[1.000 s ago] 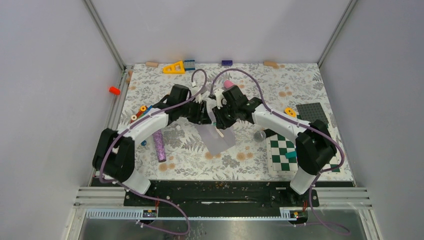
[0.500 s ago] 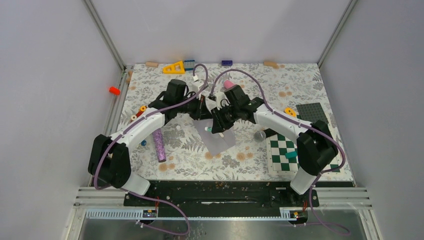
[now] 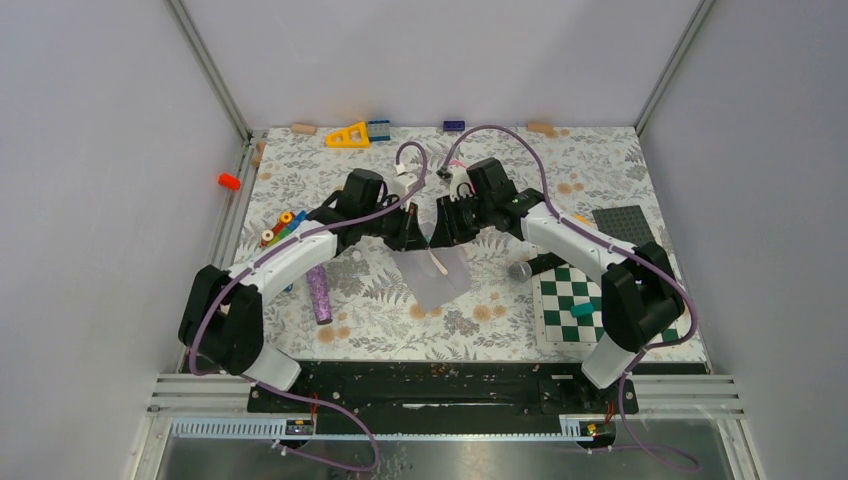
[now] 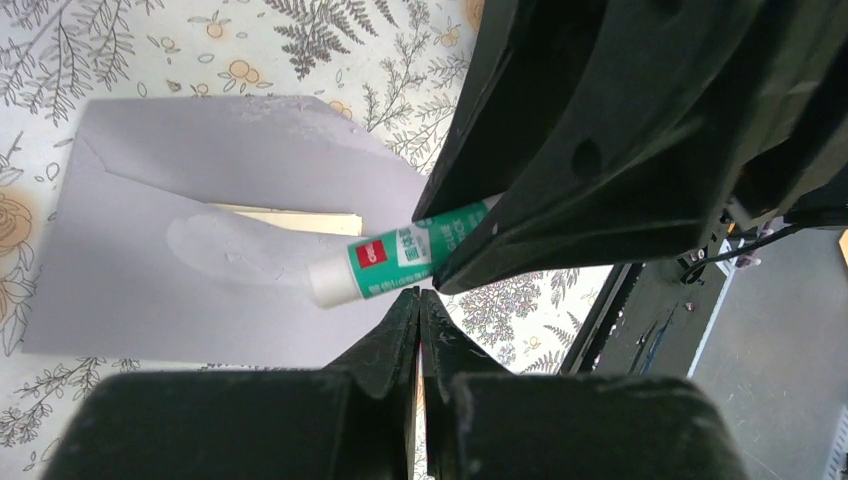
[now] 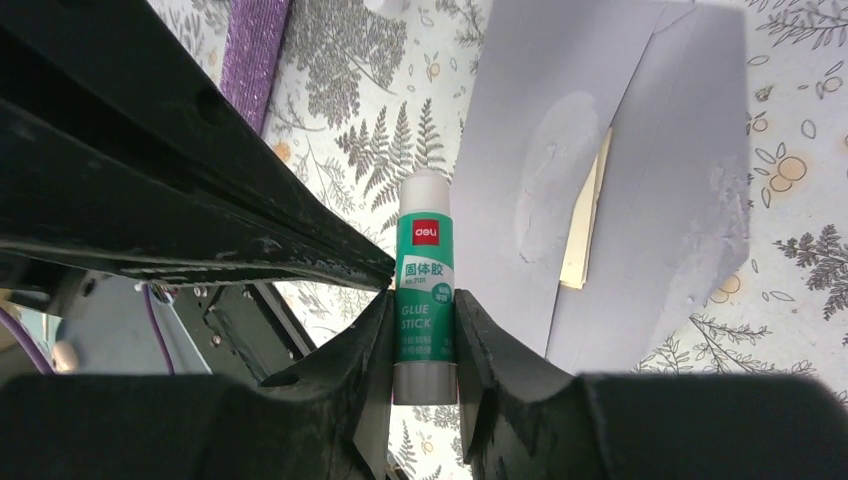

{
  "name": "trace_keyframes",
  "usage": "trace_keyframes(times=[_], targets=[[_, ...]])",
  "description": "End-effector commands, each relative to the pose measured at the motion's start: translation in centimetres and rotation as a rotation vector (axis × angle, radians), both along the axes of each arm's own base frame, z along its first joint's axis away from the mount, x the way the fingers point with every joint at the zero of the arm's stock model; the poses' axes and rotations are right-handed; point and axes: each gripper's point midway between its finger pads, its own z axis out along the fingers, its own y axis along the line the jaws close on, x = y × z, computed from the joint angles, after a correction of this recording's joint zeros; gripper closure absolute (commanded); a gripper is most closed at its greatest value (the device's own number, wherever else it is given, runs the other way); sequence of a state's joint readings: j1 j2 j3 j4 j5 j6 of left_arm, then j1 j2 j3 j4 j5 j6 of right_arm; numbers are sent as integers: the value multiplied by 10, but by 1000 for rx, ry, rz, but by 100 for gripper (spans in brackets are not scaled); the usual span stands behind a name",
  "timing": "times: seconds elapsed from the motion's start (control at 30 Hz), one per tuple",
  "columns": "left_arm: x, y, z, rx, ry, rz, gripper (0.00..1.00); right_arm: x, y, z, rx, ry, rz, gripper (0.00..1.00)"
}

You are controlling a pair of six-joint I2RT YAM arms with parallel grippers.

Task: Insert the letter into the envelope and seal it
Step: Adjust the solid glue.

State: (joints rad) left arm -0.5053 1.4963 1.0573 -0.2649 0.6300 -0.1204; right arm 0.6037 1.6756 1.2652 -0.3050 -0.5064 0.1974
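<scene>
Closely crowded, right gripper clamps a glue stick at the envelope edge; left gripper pinched closed.

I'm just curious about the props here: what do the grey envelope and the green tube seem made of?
The envelope looks like thin matte paper: crisp fold lines, and dull glue-like smears on it. The glue stick is probably smooth plastic, with a printed green label and a white end; gloss is hard to judge.
</scene>
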Motion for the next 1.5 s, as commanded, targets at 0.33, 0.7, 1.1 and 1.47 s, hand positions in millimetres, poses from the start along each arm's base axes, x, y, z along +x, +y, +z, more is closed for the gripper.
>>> trace_keyframes(times=[0.33,0.7,1.1,1.47], targets=[[16,6,41,-82,-99,30,100,10,-4,16,19,-78,-24,100],[48,14,12,37,-85,150,100,-1,2,17,44,-35,18,100],[36,-3,-8,85,-71,86,100,6,6,20,42,-45,4,100],[9,-12,-6,58,-53,5,100,24,4,22,8,-86,-58,100]])
